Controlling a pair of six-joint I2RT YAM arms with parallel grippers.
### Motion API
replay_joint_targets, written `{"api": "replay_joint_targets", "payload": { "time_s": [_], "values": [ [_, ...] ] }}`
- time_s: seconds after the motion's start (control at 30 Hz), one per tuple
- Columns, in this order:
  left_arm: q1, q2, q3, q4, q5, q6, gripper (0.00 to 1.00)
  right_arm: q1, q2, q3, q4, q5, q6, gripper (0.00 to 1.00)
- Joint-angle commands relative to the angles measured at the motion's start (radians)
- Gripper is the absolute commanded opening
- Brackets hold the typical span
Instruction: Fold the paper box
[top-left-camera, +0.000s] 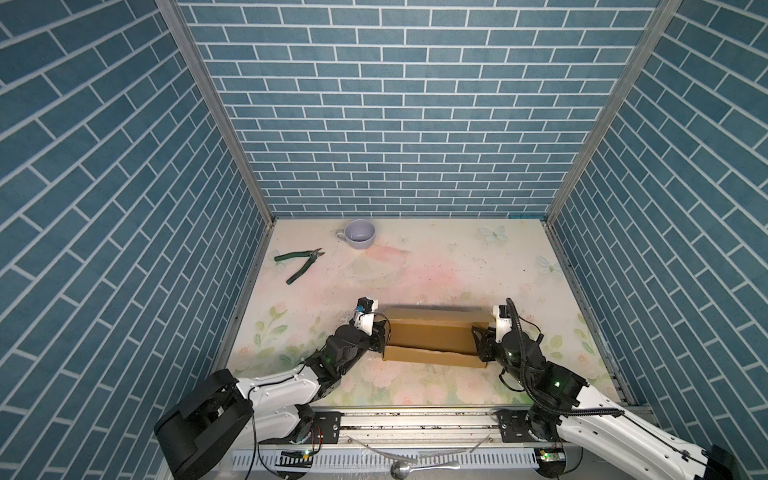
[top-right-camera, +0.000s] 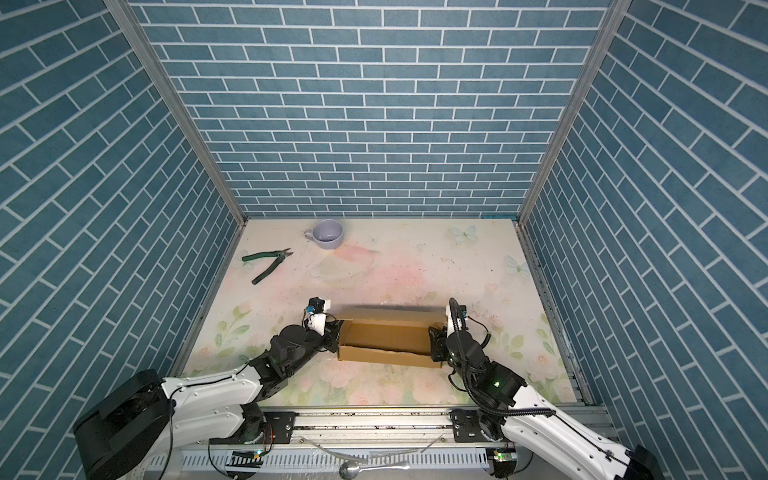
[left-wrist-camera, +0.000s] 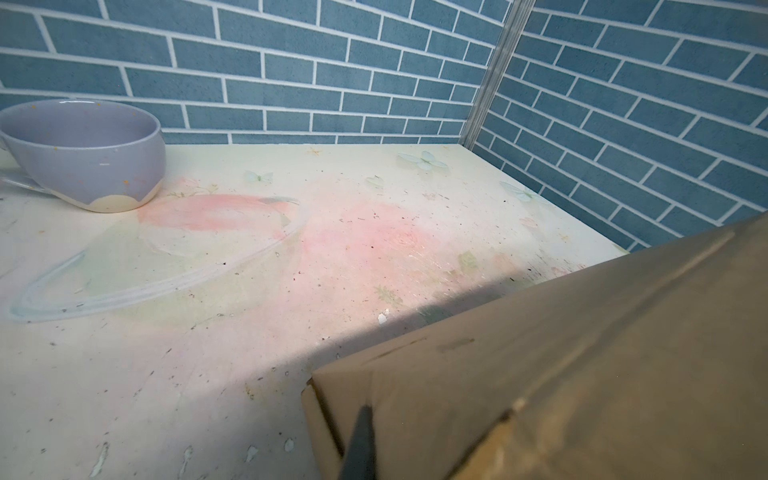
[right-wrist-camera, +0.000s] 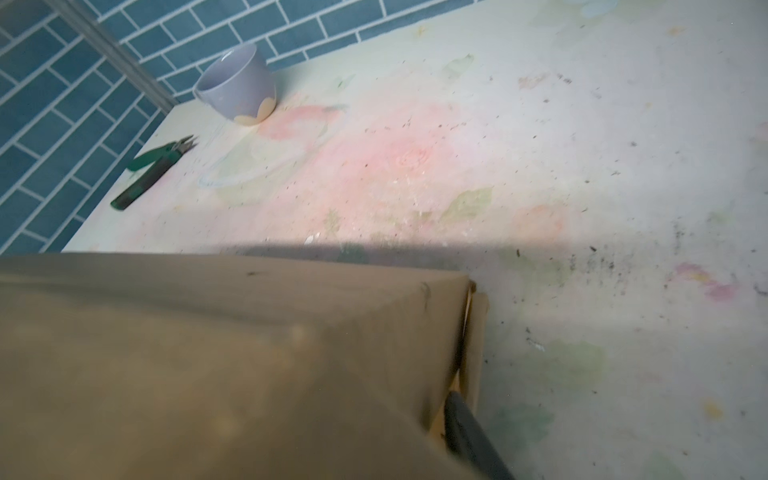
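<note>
Blue-brick walls ring the floral surface (top-left-camera: 415, 266), where the paper box (top-left-camera: 432, 336) sits between my arms: the left gripper (top-left-camera: 383, 332) pinches its end wall, probably bracing it, while I cannot tell whether the right gripper (top-left-camera: 478, 338) opposite grips.

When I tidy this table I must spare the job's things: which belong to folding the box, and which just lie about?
In the job: paper box; left tool and right tool at its ends.
Lying about: lilac cup; green-handled cutters; spoon off the table's front.
</note>
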Motion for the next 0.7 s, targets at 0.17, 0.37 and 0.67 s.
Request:
{"api": "replay_joint_targets", "payload": {
  "time_s": [0.17,0.37,0.67],
  "values": [
    [-0.020,-0.015,-0.071,-0.029,-0.133,0.037,0.02,0.004,-0.027,0.136,-0.251,-0.213,-0.041,0.45],
    [-0.022,0.019,-0.077,0.059,-0.193,0.083,0.02,0.004,-0.021,0.221,-0.323,-0.244,-0.106,0.48],
    [-0.022,0.176,-0.074,0.263,-0.257,0.162,0.03,0.003,-0.033,0.352,-0.423,-0.238,-0.225,0.50]
  ]
}}
